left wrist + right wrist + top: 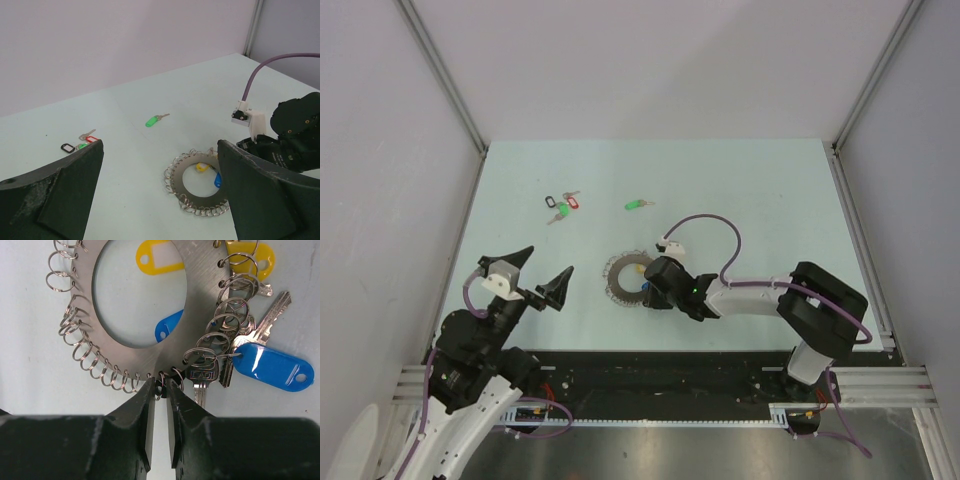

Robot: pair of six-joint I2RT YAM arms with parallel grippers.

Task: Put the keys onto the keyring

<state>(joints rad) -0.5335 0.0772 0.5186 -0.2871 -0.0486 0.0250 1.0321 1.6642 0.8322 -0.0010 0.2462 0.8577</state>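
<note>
We're looking down into a robotics lab test cell, no question about it: a pale green table (pixel 750 190) boxed in by plain grey wall panels (pixel 660 60) at nine, twelve and three o'clock, with aluminium posts (pixel 445 75) running up the corners at eleven and one. At six o'clock a slotted aluminium rail (pixel 880 385) carries the bases of two robot arms, the left arm (pixel 470 350) at seven and the right arm (pixel 820 305) at four, and a purple cable (pixel 715 225) loops over the right one. Out on the table sit test props: a metal keyring (pixel 145 357) mid-table, and a green-tagged key (pixel 638 204) at its twelve o'clock.
</note>
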